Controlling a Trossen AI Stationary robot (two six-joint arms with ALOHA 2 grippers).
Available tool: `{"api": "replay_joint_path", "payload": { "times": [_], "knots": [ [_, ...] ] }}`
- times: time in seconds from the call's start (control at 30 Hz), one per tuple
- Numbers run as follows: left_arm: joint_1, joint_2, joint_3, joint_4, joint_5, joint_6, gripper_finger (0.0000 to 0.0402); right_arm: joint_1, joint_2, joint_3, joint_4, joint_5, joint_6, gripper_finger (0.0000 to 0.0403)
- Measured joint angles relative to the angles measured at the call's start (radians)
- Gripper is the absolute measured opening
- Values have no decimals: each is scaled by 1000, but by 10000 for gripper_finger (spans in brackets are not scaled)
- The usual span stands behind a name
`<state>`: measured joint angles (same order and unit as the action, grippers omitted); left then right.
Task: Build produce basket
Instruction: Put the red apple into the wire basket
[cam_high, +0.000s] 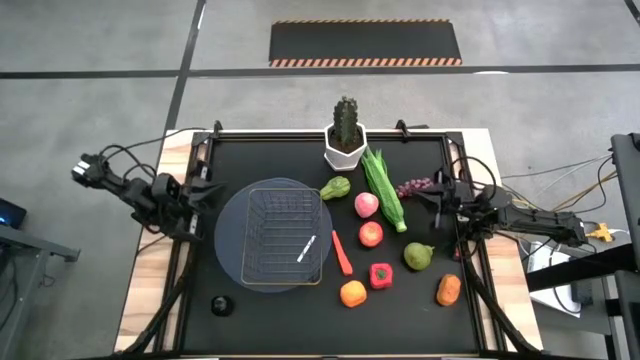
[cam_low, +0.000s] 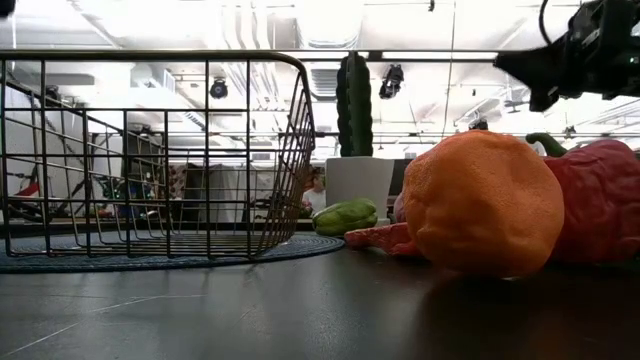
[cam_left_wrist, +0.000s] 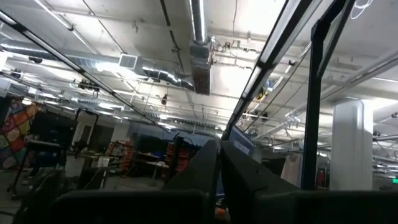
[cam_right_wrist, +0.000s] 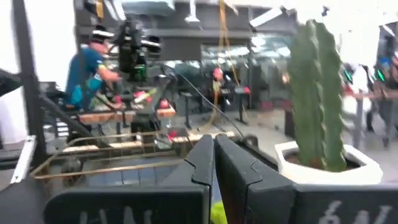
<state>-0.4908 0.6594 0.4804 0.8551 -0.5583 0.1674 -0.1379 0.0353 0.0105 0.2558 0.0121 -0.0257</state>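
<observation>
The basket (cam_high: 282, 236), empty of fruit, sits left of centre on its grey disc (cam_high: 230, 240); the produce (cam_high: 371, 234) lies just to its right, nearer the right gripper (cam_high: 432, 194). The left gripper (cam_high: 208, 192) waits beside the basket. Both are clenched, holding nothing.

The basket (cam_high: 283, 236) sits on a round disc (cam_high: 232, 243) left of the table's centre. The cactus pot (cam_high: 345, 152) stands at its one o'clock. The produce (cam_high: 371, 235) spreads from two to four o'clock of the basket.
</observation>
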Motion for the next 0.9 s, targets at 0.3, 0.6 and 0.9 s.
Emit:
{"api": "replay_joint_path", "payload": {
  "times": [0.3,0.6,0.9],
  "knots": [
    [10,412,308,-21,-53,16,3,2,-2,0,76,-123,-31,9],
    [87,763,635,-193,-58,22,3,3,-34,0,136,-255,-17,9],
    [182,1005,999,-729,-20,-95,3,3,-35,1,207,-378,62,9]
  ]
}}
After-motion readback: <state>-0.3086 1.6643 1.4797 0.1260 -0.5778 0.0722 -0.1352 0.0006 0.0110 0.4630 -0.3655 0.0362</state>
